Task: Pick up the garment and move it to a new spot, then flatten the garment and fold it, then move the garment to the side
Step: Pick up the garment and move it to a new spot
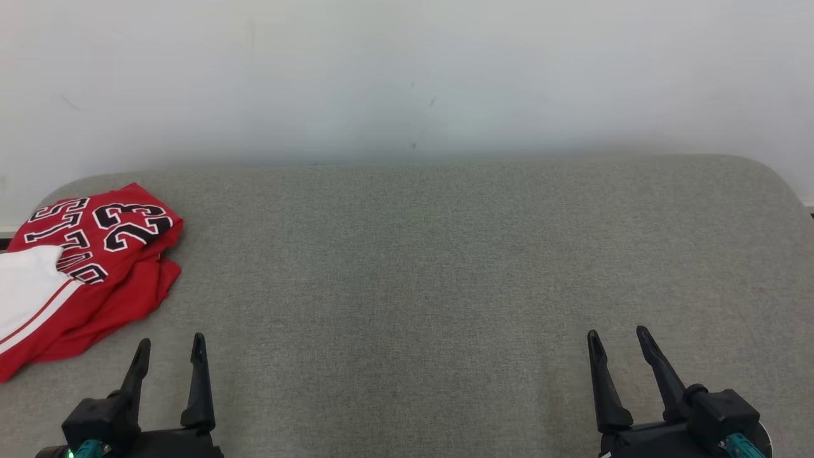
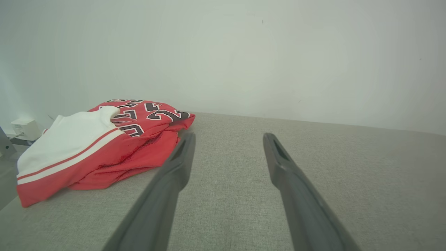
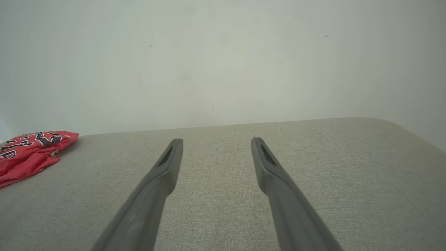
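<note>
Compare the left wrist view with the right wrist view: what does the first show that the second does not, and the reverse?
Left wrist view: the open left gripper near the red jersey, the jersey's white panel with a red stripe, and a small white box past the edge of the grey cushion.
Right wrist view: the open right gripper over bare cushion, and the cushion's rounded far corner.
Both: the red jersey with black numbers, the grey cushion and the pale wall.

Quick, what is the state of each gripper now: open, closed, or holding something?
Left gripper: open, holding nothing; the jersey lies apart from it.
Right gripper: open, holding nothing, over the bare cushion.
</note>
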Motion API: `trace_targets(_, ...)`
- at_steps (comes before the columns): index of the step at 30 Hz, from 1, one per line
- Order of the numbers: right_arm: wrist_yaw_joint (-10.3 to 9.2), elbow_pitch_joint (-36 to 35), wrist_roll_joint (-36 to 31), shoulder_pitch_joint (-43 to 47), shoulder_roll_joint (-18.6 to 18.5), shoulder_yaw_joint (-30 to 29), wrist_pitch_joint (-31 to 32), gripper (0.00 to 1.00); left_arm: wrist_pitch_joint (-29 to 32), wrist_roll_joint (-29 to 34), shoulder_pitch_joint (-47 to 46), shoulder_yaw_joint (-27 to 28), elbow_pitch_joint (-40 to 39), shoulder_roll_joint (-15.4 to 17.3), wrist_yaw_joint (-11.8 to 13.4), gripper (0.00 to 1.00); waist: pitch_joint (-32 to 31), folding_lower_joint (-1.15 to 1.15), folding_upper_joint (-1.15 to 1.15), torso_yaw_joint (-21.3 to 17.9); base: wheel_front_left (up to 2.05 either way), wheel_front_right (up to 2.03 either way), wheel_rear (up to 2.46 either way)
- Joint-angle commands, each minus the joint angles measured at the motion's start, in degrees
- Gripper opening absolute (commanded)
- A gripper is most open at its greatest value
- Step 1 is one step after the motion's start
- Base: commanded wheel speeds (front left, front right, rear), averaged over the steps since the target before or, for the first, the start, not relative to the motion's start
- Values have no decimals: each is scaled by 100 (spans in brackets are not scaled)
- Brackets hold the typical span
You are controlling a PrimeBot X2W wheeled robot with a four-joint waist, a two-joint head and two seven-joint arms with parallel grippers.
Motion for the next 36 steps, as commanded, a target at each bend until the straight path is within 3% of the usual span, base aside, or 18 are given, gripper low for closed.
trace_targets(1, -12, -6, 24, 69, -17, 13, -13, 100, -24, -69, 24, 21, 8, 23, 38, 100, 0, 0, 0, 37, 0, 0, 0)
trace_targets(36, -12, 243, 183, -105, -17, 326, -54, 100, -268, -189, 119, 244, 127, 223, 352, 100, 117, 0, 0, 2172, 0, 0, 0)
